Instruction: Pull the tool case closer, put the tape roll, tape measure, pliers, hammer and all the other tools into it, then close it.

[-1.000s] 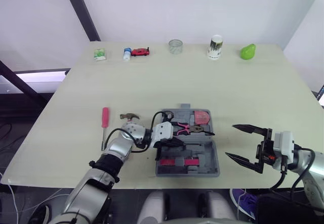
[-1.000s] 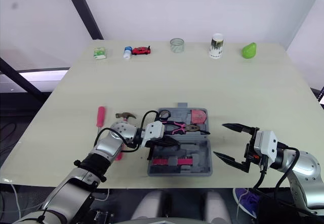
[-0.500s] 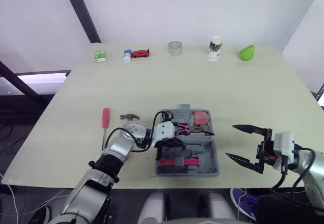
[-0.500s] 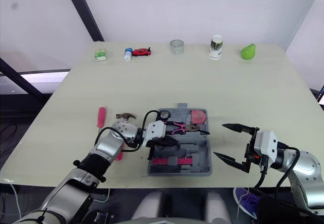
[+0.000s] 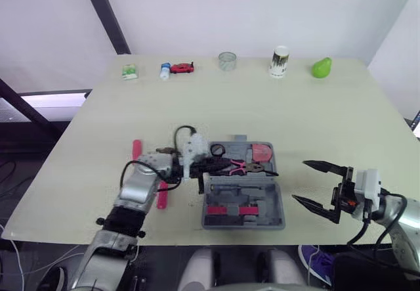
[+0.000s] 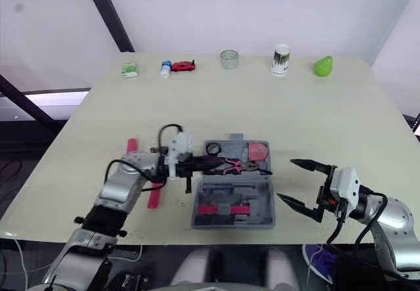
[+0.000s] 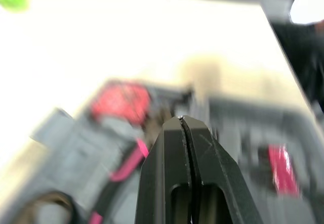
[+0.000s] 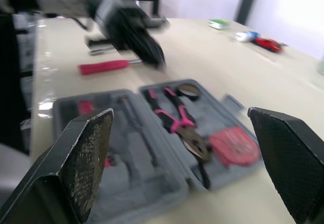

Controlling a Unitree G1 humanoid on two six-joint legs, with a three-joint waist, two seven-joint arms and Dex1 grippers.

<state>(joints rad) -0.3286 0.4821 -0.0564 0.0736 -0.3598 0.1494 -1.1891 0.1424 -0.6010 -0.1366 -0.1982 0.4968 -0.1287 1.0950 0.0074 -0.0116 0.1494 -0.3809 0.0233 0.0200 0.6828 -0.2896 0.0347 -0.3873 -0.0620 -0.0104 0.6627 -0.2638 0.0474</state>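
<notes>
Grey plastic tool case [image 5: 266, 196] is seen lying unfolded near the front of the desk [image 5: 295, 120], pliers [image 5: 239, 167] already laid inside. The left gripper [image 5: 211, 166] is held at the case's left rim, fingers pressed together, empty. The right gripper [image 5: 298, 181] is spread wide, empty, beside the case. The hammer [image 5: 162, 198], just left of the case, looks next: those fingers must be parted and swung over its pink handle.

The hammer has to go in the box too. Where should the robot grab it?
Probably the hammer by its pink handle, coming from straight above. It lies flat on the table beside the tool case, and the handle is long and narrow enough for two fingers, with its free end pointing toward the robot. The left gripper, shut, is closest.
</notes>
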